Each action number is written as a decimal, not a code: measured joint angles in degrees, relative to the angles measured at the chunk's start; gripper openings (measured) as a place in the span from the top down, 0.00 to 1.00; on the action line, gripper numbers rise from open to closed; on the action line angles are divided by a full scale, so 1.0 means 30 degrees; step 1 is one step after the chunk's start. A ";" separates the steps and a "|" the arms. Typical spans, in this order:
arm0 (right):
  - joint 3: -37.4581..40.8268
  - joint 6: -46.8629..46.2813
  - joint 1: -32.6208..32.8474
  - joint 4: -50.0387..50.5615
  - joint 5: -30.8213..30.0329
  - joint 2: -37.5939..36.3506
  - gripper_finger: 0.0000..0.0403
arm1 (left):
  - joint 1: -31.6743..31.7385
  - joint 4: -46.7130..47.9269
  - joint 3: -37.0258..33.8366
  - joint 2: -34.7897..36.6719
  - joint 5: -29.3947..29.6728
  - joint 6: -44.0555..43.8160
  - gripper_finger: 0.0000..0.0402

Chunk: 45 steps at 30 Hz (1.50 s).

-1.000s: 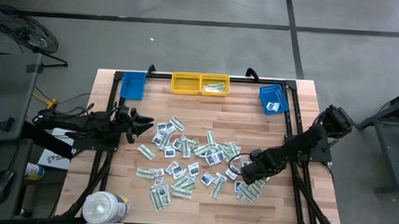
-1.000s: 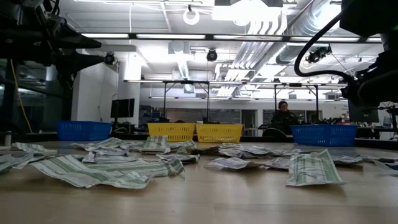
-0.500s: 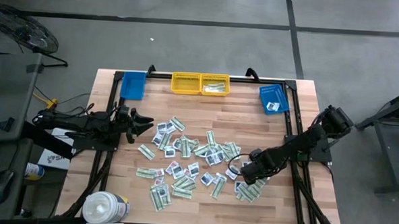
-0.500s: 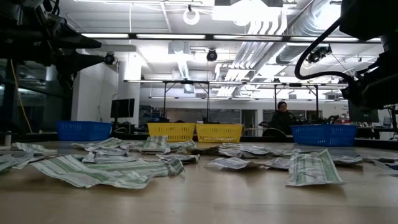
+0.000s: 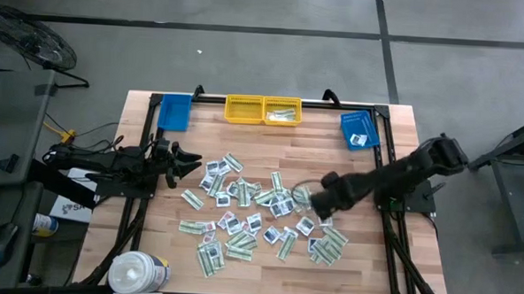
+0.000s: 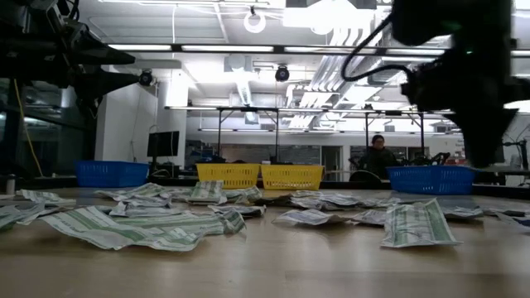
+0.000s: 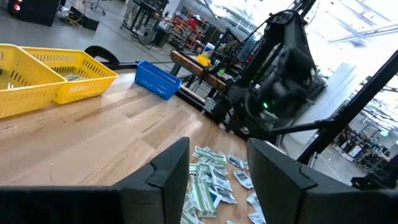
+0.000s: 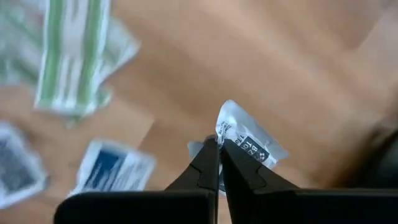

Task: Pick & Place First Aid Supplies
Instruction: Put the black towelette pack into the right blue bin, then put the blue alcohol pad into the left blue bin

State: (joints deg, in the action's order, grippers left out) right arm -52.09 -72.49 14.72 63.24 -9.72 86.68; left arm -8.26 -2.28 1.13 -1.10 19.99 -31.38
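The left gripper (image 5: 193, 161), a dark two-finger unit with its fingers apart and nothing between them, waits at the left edge of the scatter on the light wooden table (image 5: 152, 240).

The first aid supplies (image 5: 241, 219), flat paper packets in pale green-white strips and small white squares, lie loose across the middle of the table.

The right gripper (image 8: 219, 149) is raised above the right side of the scatter, its fingers pressed together on one small white squarish packet with a dark printed label (image 8: 249, 144).

Risk: the grip takes only the packet's edge, so the thin paper could slip or swing free during travel. A drop would return it to the pile.

The blue plastic bin (image 5: 359, 130) at the far right corner is narrow; an early release could land the packet on the rim or on the table beside it.
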 joint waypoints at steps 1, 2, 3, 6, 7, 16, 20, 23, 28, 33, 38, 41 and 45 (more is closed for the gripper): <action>-0.0046 0.0789 -0.0680 0.0257 -0.0282 -0.0249 1.00 | -0.0001 0.0000 0.0000 0.0003 0.0000 0.0002 0.60; -0.0054 0.1599 -0.1406 0.0341 -0.0582 -0.0540 1.00 | -0.0005 0.0007 -0.0007 0.0000 0.0000 0.0002 0.60; -0.0058 0.2380 -0.2191 0.0426 -0.0862 -0.0845 1.00 | 0.0002 0.0007 -0.0001 0.0007 0.0000 -0.0004 0.60; -0.0083 0.4464 -0.4665 0.0697 -0.1767 -0.1744 1.00 | 0.0002 0.0015 0.0000 0.0007 0.0000 -0.0005 0.60; -0.0083 0.5136 -0.5470 0.0697 -0.2075 -0.2023 1.00 | -0.0005 0.0015 -0.0004 0.0000 0.0000 -0.0001 0.60; -0.0086 1.0238 -1.1810 0.0779 -0.3580 -0.3373 1.00 | -0.0003 0.0029 -0.0002 0.0002 0.0000 0.0000 0.60; -0.0090 1.2308 -1.4091 0.0751 -0.4487 -0.3389 1.00 | -0.0001 0.0036 -0.0001 0.0004 0.0000 -0.0002 0.60; 0.0033 1.3838 -1.5533 0.0366 -0.5250 -0.3389 1.00 | -0.0005 0.0036 0.0000 0.0000 -0.0004 0.0002 0.60; 0.0458 1.6033 -1.7482 -0.0371 -0.5728 -0.3381 0.98 | 0.0000 0.0044 0.0000 0.0005 -0.0005 0.0000 0.60; 0.0905 1.7377 -1.8177 -0.1422 -0.5579 -0.3367 0.96 | -0.0005 0.0049 -0.0002 0.0007 -0.0005 -0.0005 0.60; 0.1403 1.8242 -1.8540 -0.2286 -0.5364 -0.3367 0.87 | 0.0002 0.0051 0.0000 0.0006 -0.0001 -0.0004 0.60; 0.1727 1.8340 -1.8719 -0.2571 -0.5349 -0.3367 0.78 | -0.0005 0.0051 -0.0004 0.0007 -0.0004 -0.0002 0.60; 0.2048 1.8399 -1.8928 -0.3007 -0.5902 -0.3367 0.68 | -0.0004 0.0055 -0.0006 0.0004 -0.0007 -0.0004 0.60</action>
State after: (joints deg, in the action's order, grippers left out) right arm -45.94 -17.29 -42.06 54.22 -27.43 76.58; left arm -8.27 -2.12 1.11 -1.09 19.97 -31.40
